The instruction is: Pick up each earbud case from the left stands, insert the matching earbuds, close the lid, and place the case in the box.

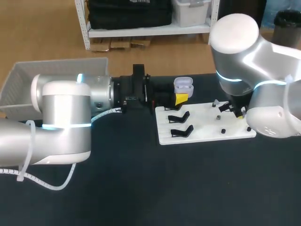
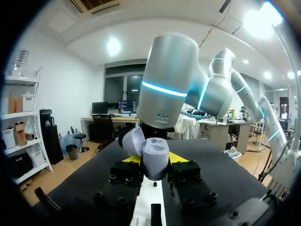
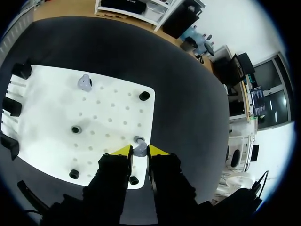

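Note:
A lavender earbud case (image 1: 183,85) with its lid up is held level above the far edge of the white board (image 1: 207,134), my left gripper (image 1: 182,95) shut on it. The left wrist view shows the case (image 2: 155,155) squeezed between the yellow tips of that gripper (image 2: 156,164). My right gripper (image 3: 139,151) points down at the board's right part, its tips tight on both sides of a small lavender earbud (image 3: 139,148) sitting on a peg. A second earbud (image 3: 84,82) rests farther along the board. In the head view the right gripper (image 1: 233,111) is partly hidden by its arm.
Black case stands (image 1: 181,125) occupy the board's left part, and short black pegs (image 3: 144,96) dot its right part. A white mesh box (image 1: 28,70) sits at the table's far left, behind my left arm. Dark tabletop stretches out in front of the board.

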Robot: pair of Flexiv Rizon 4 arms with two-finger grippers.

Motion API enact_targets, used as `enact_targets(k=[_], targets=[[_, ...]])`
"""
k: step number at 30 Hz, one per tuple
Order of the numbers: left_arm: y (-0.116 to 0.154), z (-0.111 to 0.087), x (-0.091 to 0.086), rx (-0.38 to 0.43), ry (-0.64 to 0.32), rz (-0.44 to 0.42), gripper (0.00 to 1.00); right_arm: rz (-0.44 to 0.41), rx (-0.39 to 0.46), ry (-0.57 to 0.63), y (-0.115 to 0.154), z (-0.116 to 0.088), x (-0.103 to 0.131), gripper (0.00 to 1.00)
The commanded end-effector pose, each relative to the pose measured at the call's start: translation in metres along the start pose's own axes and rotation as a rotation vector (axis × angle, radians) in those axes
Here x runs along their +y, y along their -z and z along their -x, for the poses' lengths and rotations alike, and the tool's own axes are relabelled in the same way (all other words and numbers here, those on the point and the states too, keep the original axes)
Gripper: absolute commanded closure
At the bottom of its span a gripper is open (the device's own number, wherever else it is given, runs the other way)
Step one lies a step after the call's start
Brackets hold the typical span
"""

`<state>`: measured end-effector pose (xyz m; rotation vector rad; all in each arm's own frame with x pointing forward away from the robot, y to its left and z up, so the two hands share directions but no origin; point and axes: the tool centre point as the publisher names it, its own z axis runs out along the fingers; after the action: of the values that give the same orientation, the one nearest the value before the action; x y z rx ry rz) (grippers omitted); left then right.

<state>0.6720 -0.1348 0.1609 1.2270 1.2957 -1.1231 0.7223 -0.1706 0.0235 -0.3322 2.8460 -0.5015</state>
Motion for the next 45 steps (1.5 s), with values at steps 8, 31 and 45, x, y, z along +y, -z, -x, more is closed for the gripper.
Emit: enact_targets(k=[8, 31, 45], targets=[[0.0, -0.002, -0.001, -0.009, -0.006, 0.008, 1.0, 0.018, 0.045, -0.025, 0.085, -0.023, -0.018, 1.0], [0.0, -0.002, -0.001, -0.009, -0.006, 0.008, 1.0, 0.142, -0.039, -0.089, 0.189, -0.054, 0.018, 1.0], [0.0, -0.002, -0.001, -0.009, -0.006, 0.008, 1.0, 0.12, 0.241, -0.913, 0.22, -0.05, 0.072, 1.0]])
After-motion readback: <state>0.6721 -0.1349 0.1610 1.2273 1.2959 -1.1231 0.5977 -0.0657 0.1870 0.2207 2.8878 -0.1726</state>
